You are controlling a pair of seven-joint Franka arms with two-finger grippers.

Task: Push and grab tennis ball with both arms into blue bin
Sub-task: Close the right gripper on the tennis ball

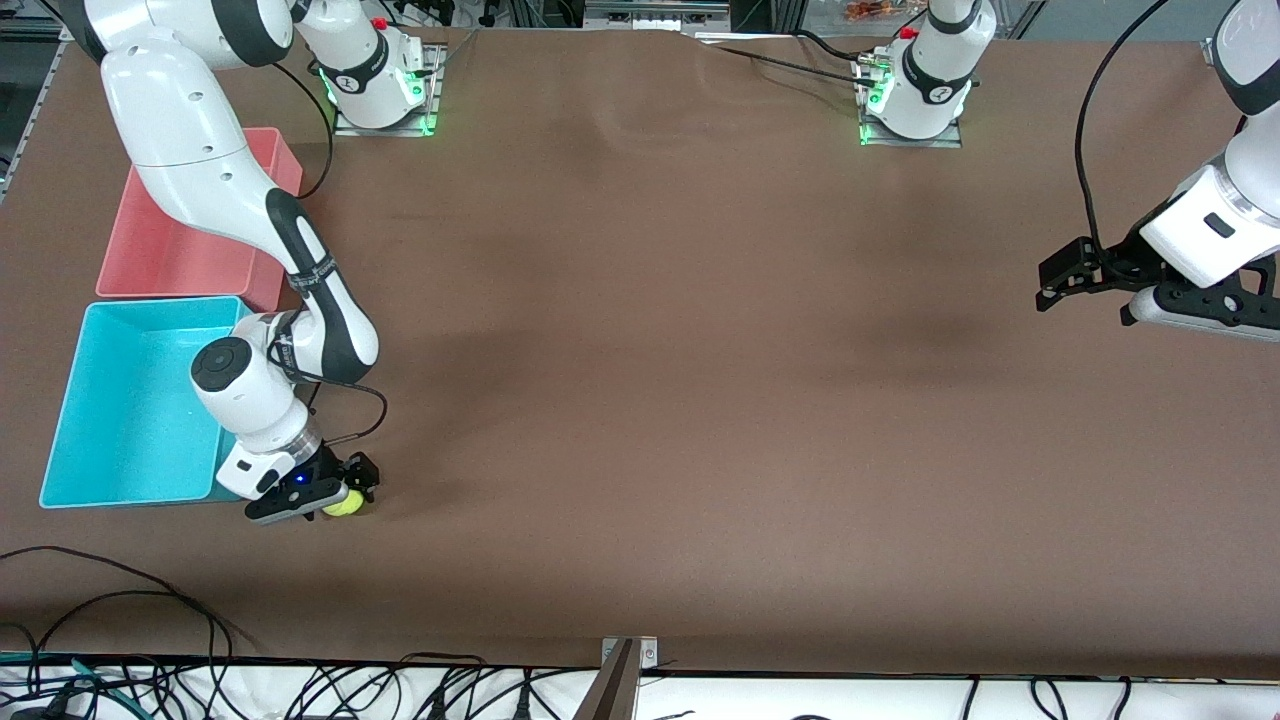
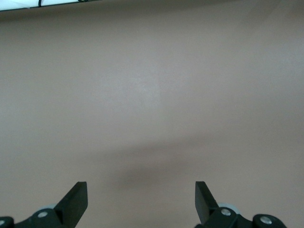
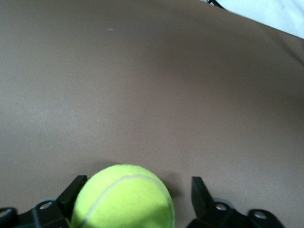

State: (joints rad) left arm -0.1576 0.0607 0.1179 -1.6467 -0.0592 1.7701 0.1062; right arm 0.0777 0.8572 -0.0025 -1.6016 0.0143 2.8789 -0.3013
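Pink tub (image 1: 170, 250), brown table (image 1: 700, 350), cables (image 1: 150, 610)

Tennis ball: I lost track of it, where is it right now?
The tennis ball lies on the table between the right gripper's open fingers, beside the blue bin's corner nearest the front camera, at the right arm's end.

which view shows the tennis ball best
The right wrist view: the tennis ball fills the space between the right gripper's open fingers. The front view shows it small and partly hidden by that gripper; the left wrist view shows none.

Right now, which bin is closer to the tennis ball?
The blue bin, nearer the front camera than the pink bin; the tennis ball lies just off its corner.
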